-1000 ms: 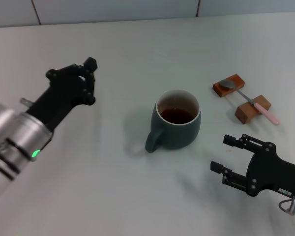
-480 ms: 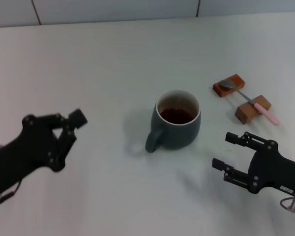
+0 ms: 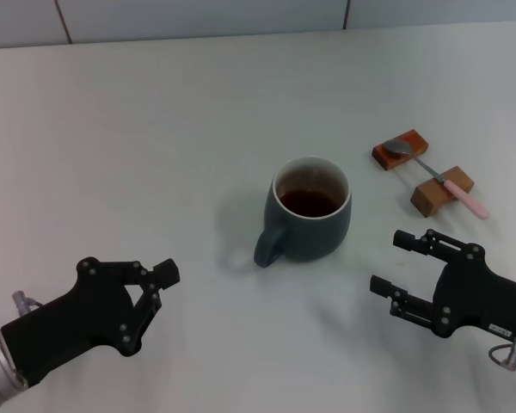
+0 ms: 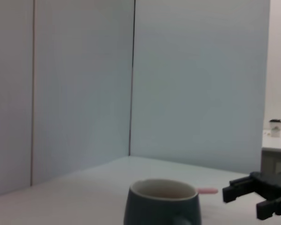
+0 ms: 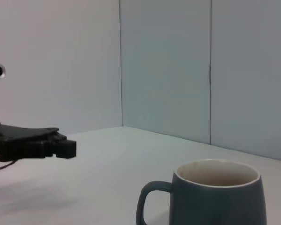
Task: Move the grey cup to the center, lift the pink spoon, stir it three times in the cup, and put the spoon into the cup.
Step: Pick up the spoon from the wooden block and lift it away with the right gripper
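The cup point(image 3: 309, 209) sits pretty much mid-table, upright, dark brown liquid inside, handle pointing toward the robot and a bit to its left. Nothing is touching it.

The spoon point(image 3: 436, 175) is off to the cup's right and a little farther back, lying across two wooden blocks point(image 3: 421, 170): metal bowl on the far block, pink handle over the near one with its end sticking out past it. From the left wrist view only the pink tip point(image 4: 207, 191) peeks out behind the cup's rim.

The right gripper point(image 3: 397, 263) hovers near the cup's right side, closer to the robot than the spoon, fingers spread apart with nothing between them.

The left gripper point(image 3: 151, 297) is low on the near left, well apart from the cup, tips pointing toward it. Fingers look drawn together, nothing in them.

All of it on a plain white table point(image 3: 155, 129).
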